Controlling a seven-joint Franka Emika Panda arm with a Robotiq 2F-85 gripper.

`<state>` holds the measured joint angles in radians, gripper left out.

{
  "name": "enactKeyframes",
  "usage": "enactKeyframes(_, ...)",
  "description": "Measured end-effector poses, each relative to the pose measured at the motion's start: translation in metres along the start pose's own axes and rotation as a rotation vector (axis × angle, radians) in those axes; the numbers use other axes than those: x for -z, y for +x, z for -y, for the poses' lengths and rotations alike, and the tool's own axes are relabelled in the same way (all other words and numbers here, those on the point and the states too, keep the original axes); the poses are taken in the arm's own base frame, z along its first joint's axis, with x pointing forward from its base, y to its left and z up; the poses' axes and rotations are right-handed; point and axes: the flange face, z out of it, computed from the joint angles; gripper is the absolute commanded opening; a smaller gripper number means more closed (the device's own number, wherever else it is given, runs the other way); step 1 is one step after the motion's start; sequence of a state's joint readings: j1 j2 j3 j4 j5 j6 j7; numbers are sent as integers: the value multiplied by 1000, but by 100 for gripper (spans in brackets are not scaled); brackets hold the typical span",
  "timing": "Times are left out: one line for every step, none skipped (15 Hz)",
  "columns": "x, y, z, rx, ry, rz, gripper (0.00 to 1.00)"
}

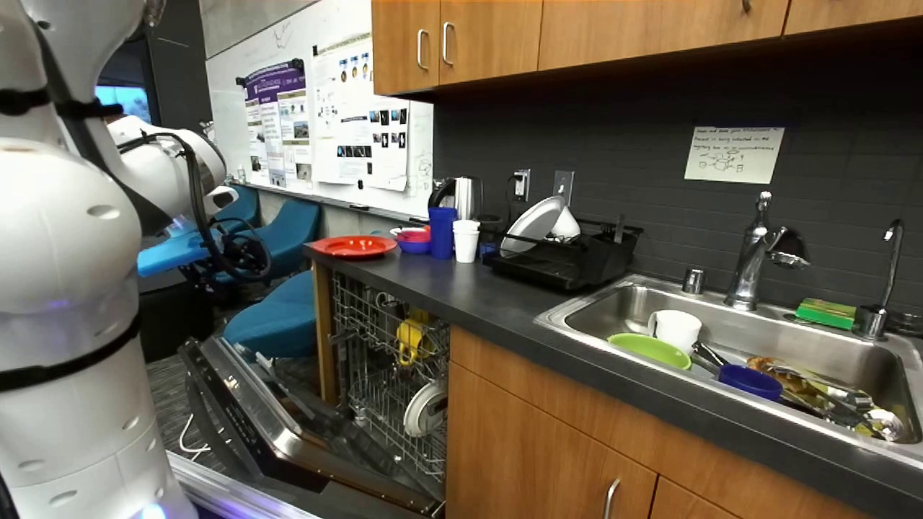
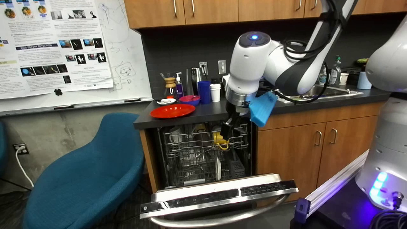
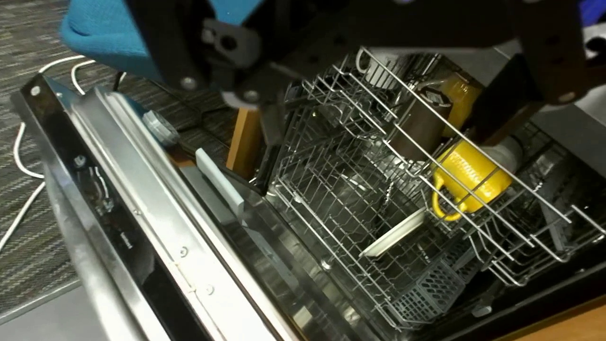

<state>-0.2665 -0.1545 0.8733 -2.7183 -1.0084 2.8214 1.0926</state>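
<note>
at the far left of the wrist view, a thin white cable (image 3: 16,147) loops over grey patterned carpet (image 3: 28,28), near a rounded teal fabric chair (image 3: 102,40). next, the dishwasher's stainless-steel and black door (image 3: 156,208) stands tilted, partway down. at the top is the black metal 2-finger gripper (image 3: 381,135), its fingers spread wide apart in front of the silver wire upper rack (image 3: 352,106). in that rack sits a white mug with a loop handle (image 3: 381,71), partly behind the wires. a thin white plate (image 3: 395,234) stands on edge in the wire rack below. then comes a dark brown cylindrical cup (image 3: 419,130), a mark on its upper end, and, lower, a grey plastic basket with lattice walls (image 3: 428,293). farther right in the upper rack is the bright yellow mug (image 3: 471,177): glossy and smooth-walled, with pale lettering too blurred to read and a curved handle pointing to the lower left of the view. rack wires cross in front of it. a fingertip (image 3: 506,123) overlaps its upper edge; whether they touch, i cannot tell. in both exterior views the mug shows in the right part of the upper rack, below the dark countertop (image 2: 206,111).
</note>
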Motion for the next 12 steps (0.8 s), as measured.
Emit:
enactKeyframes(0, 2, 7, 2, -36, -12, 100)
enactKeyframes(-1, 4, 13, 3, -73, -25, 100)
enactKeyframes(-3, 6, 18, 3, -109, -38, 100)
enactKeyframes(-5, 9, 24, 4, -145, -52, 100)
enactKeyframes(-9, 12, 29, 4, -179, -62, 100)
enactKeyframes(-15, 14, 33, 3, -208, -65, 100)
enactKeyframes(-22, 16, 36, 5, -230, -60, 100)
enactKeyframes(-30, 17, 38, 7, -250, -51, 100)
enactKeyframes(-40, 18, 41, 11, -259, -32, 100)
enactKeyframes(-52, 19, 44, 18, -269, -10, 100)
enactKeyframes(-65, 20, 49, 27, -276, 6, 100)
enactKeyframes(-78, 23, 56, 36, -280, 18, 100)
